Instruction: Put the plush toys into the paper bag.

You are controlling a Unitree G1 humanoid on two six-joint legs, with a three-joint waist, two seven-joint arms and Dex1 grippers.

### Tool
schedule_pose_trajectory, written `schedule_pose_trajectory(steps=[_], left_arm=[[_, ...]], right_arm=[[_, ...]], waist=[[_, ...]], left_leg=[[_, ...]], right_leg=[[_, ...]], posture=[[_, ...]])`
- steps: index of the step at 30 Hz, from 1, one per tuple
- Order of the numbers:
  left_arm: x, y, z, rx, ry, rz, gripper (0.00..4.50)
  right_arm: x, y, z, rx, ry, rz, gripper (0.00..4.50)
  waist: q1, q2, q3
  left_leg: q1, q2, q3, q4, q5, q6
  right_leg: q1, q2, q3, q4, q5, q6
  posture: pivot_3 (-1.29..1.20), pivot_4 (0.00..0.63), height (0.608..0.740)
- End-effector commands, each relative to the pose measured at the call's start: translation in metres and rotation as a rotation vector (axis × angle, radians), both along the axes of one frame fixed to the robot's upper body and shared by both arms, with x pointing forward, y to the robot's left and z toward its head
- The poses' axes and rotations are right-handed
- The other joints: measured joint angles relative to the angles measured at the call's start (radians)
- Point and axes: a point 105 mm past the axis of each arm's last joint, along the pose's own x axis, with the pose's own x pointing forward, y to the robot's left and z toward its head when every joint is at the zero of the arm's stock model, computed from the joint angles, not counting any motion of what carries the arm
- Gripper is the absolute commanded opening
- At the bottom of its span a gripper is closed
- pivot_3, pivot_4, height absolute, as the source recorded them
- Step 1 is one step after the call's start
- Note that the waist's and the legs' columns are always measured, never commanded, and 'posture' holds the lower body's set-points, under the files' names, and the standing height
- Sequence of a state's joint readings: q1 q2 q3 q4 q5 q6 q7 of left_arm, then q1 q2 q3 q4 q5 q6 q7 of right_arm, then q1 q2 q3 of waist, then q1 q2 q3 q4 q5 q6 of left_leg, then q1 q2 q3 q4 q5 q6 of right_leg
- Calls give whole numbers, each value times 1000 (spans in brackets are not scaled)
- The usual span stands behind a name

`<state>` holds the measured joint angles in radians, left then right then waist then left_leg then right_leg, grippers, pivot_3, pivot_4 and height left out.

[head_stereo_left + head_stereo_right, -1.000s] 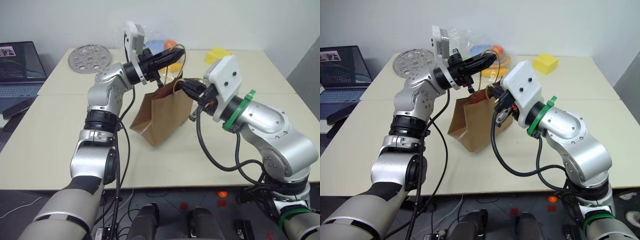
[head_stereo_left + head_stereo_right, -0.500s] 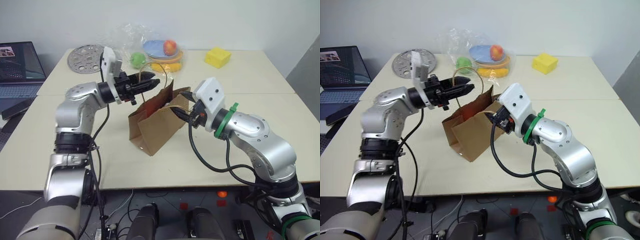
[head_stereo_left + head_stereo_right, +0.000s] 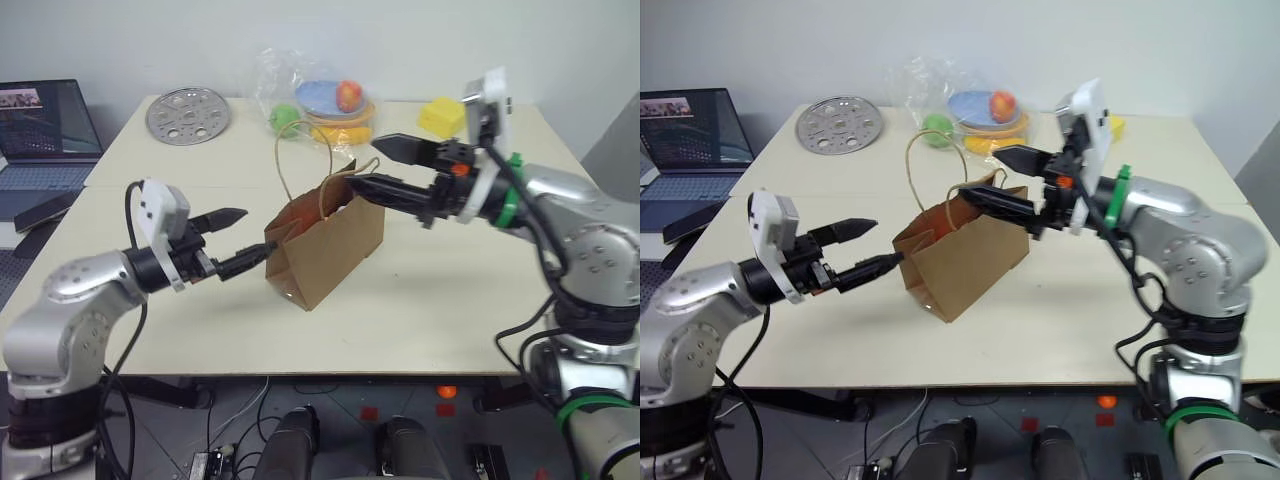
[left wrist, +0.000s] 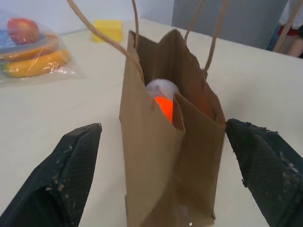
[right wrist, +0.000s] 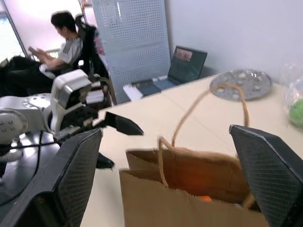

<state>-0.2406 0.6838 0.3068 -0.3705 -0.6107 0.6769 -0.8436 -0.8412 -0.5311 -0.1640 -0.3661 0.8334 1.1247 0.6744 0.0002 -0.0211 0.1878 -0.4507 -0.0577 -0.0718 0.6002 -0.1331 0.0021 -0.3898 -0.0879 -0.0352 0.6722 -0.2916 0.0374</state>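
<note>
Surface (image 3: 470,290) carried the paper bag (image 3: 330,250) upright near the middle, mouth open, loop handles up. Right end effector (image 3: 385,165) sat spread wide at the bag's top edge, holding nothing. Left end effector (image 3: 240,240) was also wide and empty, lower fingertip just beside the bag's side. Plush toys (image 4: 163,97) were inside the bag, orange and white showing through the mouth.

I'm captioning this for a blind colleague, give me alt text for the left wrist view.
A brown paper bag stands open on a pale table, an orange and a white plush toy visible inside. Two black fingers of the open left gripper flank it without touching. Behind lie bagged fruit and a yellow block.
</note>
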Motion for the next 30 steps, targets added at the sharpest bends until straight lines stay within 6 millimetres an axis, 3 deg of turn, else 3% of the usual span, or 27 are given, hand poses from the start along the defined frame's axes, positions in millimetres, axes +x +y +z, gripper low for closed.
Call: schedule_pose_trajectory(steps=[1, 5, 10, 14, 19, 30], left_arm=[[-2, -11, 3, 2, -87, 14, 4484], [-1, -29, -16, -33, -87, 20, 4484], [1, -45, -28, -44, -80, -3, 4484], [7, -48, -27, -51, -98, 0, 4484], [5, -37, -18, -45, -114, 21, 4484], [-35, -41, -24, -49, 0, -43, 4484]], right_arm=[[-10, -12, -1, -45, 8, 42, 4500], [-24, -33, -6, -157, 28, 47, 4500], [-29, -36, -14, -193, 32, 34, 4500], [-30, -33, -19, -177, 40, 11, 4500], [-33, -37, -23, -184, 46, -21, 4500], [-34, -34, -31, -176, 57, -33, 4500]], waist=[[3, 0, 0], [8, 0, 0], [1, 0, 0], [1, 0, 0], [2, 0, 0], [0, 0, 0]], left_leg=[[0, 0, 0, 0, 0, 0], [-1, -1, 3, -1, 0, 1], [-2, 1, 4, -1, 0, 1], [-2, 1, 4, -2, 0, 1], [-3, 1, 4, -2, 0, 1], [-2, 1, 3, -4, -1, 1]], right_leg=[[0, -1, 0, 0, 0, 0], [1, -2, 1, -1, 0, 0], [2, -1, 1, 0, 0, 1], [2, -1, 0, 1, 0, 1], [2, -1, 0, -1, 0, 1], [3, -1, 0, -5, -2, -2]], posture=[[0, 150, 740], [0, 150, 740], [0, 150, 740], [0, 150, 740], [0, 150, 740], [0, 150, 740]])
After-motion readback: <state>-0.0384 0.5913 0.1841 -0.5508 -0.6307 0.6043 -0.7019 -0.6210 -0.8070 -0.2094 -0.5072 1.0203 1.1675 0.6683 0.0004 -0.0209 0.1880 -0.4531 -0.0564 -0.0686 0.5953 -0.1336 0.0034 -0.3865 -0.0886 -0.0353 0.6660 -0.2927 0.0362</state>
